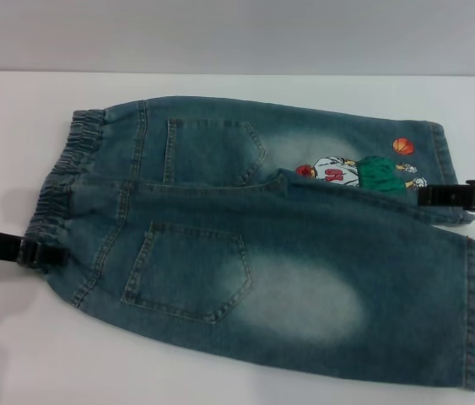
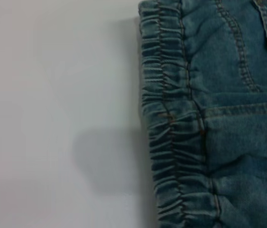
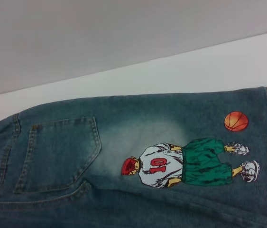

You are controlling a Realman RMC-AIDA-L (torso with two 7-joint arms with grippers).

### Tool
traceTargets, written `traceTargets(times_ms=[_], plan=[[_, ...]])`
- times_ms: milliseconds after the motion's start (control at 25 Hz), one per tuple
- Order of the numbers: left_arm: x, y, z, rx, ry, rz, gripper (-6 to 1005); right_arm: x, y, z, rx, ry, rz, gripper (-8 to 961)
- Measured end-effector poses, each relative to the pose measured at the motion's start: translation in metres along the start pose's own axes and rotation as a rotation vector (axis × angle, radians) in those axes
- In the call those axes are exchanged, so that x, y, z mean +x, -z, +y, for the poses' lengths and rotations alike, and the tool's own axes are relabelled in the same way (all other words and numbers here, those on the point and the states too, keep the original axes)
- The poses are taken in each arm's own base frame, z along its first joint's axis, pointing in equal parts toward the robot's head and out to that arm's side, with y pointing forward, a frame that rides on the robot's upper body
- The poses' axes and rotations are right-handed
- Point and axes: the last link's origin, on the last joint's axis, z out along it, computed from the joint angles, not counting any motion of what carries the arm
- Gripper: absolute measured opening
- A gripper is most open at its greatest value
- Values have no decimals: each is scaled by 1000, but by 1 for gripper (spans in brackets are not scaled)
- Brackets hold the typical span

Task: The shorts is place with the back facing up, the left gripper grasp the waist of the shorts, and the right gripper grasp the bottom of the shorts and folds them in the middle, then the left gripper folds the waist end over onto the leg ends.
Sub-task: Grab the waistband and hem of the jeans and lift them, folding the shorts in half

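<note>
The shorts [image 1: 262, 253] lie spread flat on the white bench [image 1: 18, 354] in front of me, back side up, both patch pockets showing, the nearer leg closest to me and the farther leg with the cartoon basketball print [image 1: 364, 169] beyond it. Nothing is folded yet, as I judge it: both legs lie open side by side, so the fold down the middle and the later fold of the waist over the leg ends [image 1: 472, 321] are all still to do. My left end effector [image 1: 30, 251] sits low at the near part of the waist of the shorts [image 1: 64, 194], its black tip touching the ruffled elastic band; I cannot tell whether its fingers are parted or pinched on the cloth. From my left wrist I see only the gathered band, part of the seat next to it and bare bench. Farther off, my right end effector [image 1: 429, 196] reaches in at the bottom of the shorts [image 1: 444, 160], at the hem between the two legs just by the print; I cannot tell its opening either.
</note>
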Motion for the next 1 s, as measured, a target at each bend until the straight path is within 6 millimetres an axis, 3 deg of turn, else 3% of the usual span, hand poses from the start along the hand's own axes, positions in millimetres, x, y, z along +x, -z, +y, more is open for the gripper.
traceTargets(times_ms=[440,760,1000], plan=[[5,-9,14,-28,-37,-27,763,-2,0,1,-2,14,-6,797],[9,-4,16,-31,-51,-36,756,-2,-1,1,-3,15,-7,796],[9,-1,15,-31,-49,-38,636,-5,-1,1,-4,17,-10,796]])
